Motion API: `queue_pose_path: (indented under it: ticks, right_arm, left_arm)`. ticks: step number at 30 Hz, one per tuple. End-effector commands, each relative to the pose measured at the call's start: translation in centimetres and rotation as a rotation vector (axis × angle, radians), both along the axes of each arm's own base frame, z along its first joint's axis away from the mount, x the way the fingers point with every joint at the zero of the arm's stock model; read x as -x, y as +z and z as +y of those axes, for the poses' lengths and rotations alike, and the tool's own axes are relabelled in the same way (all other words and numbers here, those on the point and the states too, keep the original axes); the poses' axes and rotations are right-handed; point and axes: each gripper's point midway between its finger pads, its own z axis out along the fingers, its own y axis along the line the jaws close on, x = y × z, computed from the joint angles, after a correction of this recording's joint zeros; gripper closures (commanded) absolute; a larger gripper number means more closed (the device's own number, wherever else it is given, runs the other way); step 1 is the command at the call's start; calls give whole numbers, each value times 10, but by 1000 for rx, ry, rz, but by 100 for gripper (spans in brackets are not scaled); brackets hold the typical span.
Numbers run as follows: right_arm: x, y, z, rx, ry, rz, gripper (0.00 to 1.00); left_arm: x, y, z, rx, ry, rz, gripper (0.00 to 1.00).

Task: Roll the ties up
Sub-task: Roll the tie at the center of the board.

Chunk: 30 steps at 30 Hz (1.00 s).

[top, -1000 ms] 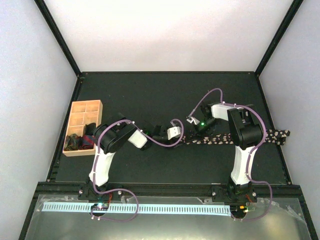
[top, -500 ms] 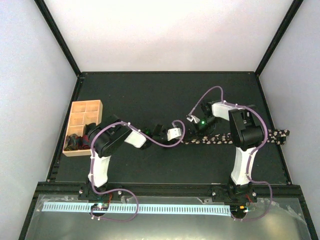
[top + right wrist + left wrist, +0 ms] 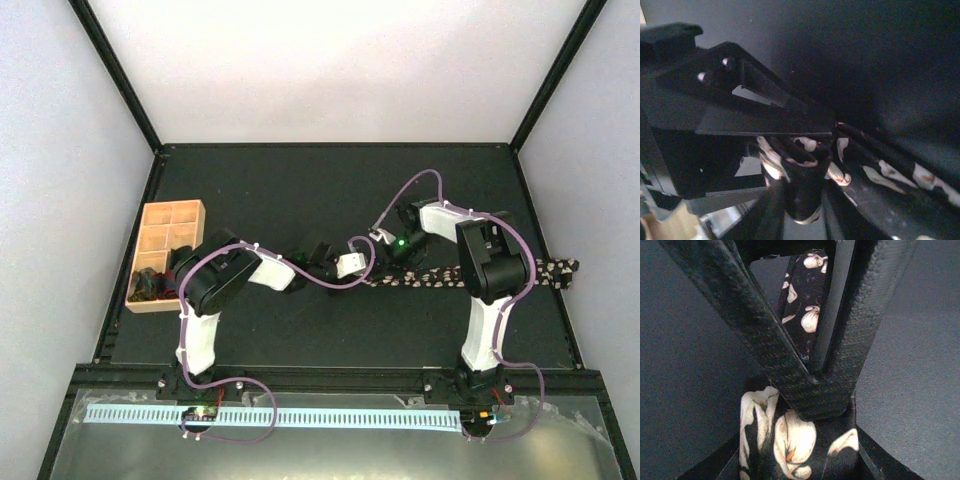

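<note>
The tie (image 3: 500, 272) is dark with pale flowers. It lies flat across the mat, running from the middle out past the right edge. Its left end is rolled up, and both grippers meet there. My left gripper (image 3: 368, 270) is shut on the rolled end, and flowered cloth (image 3: 790, 440) fills the space between its jaws (image 3: 795, 460). My right gripper (image 3: 388, 262) stands open, its fingers close on either side of the upright roll (image 3: 802, 185) between them (image 3: 802, 215). The right fingers (image 3: 765, 340) cross the left wrist view. The rest of the tie trails off to the right (image 3: 900, 175).
A tan wooden compartment tray (image 3: 145, 215) sits at the left edge of the mat, with dark rolled items (image 3: 150, 285) in its near cells. Purple cables (image 3: 330, 285) loop between the arms. Black frame posts and pale walls enclose the mat.
My left arm has folded in and shifted slightly right at the tie's rolled end. The right wrist has edged up and left. The flat part of the tie has hardly moved.
</note>
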Motion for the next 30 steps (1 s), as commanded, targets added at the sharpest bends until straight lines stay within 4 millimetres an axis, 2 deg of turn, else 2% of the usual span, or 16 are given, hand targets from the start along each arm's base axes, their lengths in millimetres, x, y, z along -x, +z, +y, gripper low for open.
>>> queue_pose_path:
  ticks: [1,5,7,11,14,17,20,25,26,28,30]
  right_arm:
    - [-12,-6,3,29,-1,-35,88]
    - [-13,-9,1,45,6,-35,98]
    - [-12,-10,1,38,6,-29,98]
    - [2,-24,-4,45,21,19,98]
    - [11,-40,-14,78,23,60,98]
    - [9,-51,-24,118,14,70,98]
    - [10,-60,-31,148,19,91,98]
    - [11,-66,-32,137,14,124,98]
    - [9,-66,-31,129,8,128,98]
    - [7,-65,-28,114,3,129,94]
    - [4,-63,-28,112,3,121,91]
  left_arm:
    - [15,-41,25,-159,39,98,59]
    - [17,-42,27,-161,34,98,59]
    - [17,-40,26,-152,40,100,57]
    - [16,-21,25,-32,51,90,35]
    - [14,-11,19,52,47,83,29]
    - [13,-5,14,129,44,62,27]
    - [9,-7,5,180,41,59,28]
    - [8,-26,-7,194,10,40,31]
    - [9,-29,-8,193,1,35,34]
    - [10,-34,-10,187,-16,15,49]
    - [12,-35,-8,178,-21,7,59]
